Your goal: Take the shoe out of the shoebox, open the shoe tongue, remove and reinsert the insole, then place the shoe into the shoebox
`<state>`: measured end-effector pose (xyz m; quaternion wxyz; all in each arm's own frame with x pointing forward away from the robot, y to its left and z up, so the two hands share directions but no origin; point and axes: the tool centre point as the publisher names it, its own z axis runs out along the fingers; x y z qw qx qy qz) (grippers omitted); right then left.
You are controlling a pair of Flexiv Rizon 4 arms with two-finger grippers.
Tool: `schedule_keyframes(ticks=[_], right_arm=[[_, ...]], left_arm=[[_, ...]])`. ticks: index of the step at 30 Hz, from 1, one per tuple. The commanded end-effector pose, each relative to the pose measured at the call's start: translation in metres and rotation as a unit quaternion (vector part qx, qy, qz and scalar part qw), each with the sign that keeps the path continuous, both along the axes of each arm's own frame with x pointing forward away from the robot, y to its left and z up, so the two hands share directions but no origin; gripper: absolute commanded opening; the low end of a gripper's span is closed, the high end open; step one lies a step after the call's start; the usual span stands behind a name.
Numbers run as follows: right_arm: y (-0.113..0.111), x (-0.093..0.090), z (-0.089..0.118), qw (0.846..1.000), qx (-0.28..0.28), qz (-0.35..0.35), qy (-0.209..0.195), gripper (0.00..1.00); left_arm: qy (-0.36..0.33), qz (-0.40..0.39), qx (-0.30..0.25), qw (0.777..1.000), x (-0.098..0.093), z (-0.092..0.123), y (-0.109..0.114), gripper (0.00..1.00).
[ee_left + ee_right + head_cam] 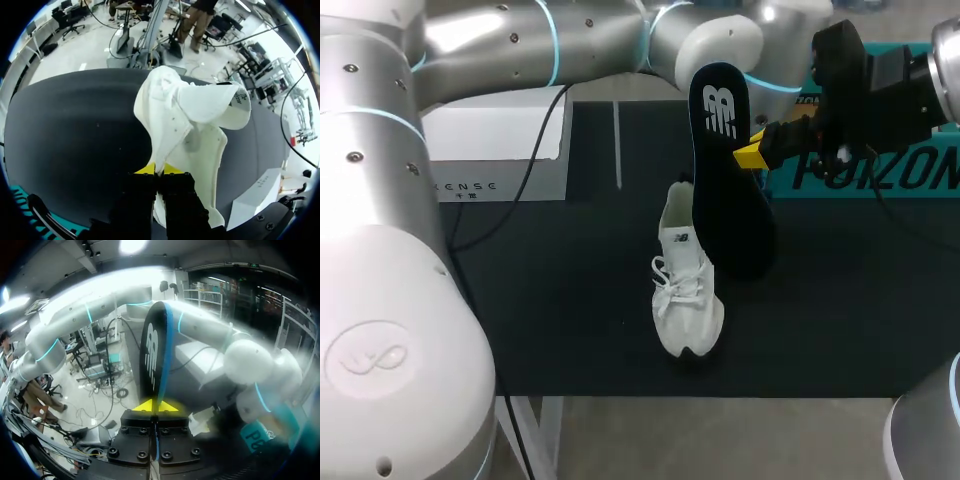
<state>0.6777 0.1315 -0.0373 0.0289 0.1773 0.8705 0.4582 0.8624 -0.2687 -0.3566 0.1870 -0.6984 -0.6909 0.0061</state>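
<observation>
While the R gripper clamps one long edge of the black insole w/ both yellow tips, the insole stands near upright above the table. Its logo side faces the head cam, and its lower end hangs just beside the white shoe. In the R wrist view the insole rises straight ahead from between the fingers, w/ a blue rim showing along its edge.

The L gripper is closed on the shoe's rear opening. It looks like the heel collar, but the tips hide the exact spot. In the head view this gripper is hidden behind the insole. Ahead of the L fingers the shoe sits on its sole, toe pointing away, tongue flopped open, laces loose.

The shoe rests on a black mat covering the table. A white box sits at the mat's edge, off to one side of the L gripper. A teal printed surface lies below the R gripper.
</observation>
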Motion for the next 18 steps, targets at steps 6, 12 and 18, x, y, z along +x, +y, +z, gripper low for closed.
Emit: schedule_keyframes(ticks=[6, 12, 18], right_arm=[[0.002, 0.002, -0.001, 1.000, -0.001, 0.000, 0.001, 0.00], [0.002, 0.002, -0.001, 1.000, -0.001, 0.000, 0.001, 0.00], [0.002, 0.002, -0.001, 1.000, -0.001, 0.000, 0.001, 0.00]], left_arm=[[-0.002, 0.013, -0.034, 0.999, -0.002, -0.004, 0.004, 1.00], [-0.019, 0.044, -0.110, 0.993, 0.006, 0.016, 0.004, 1.00], [-0.047, 0.108, -0.254, 0.960, 0.019, 0.061, 0.017, 1.00]])
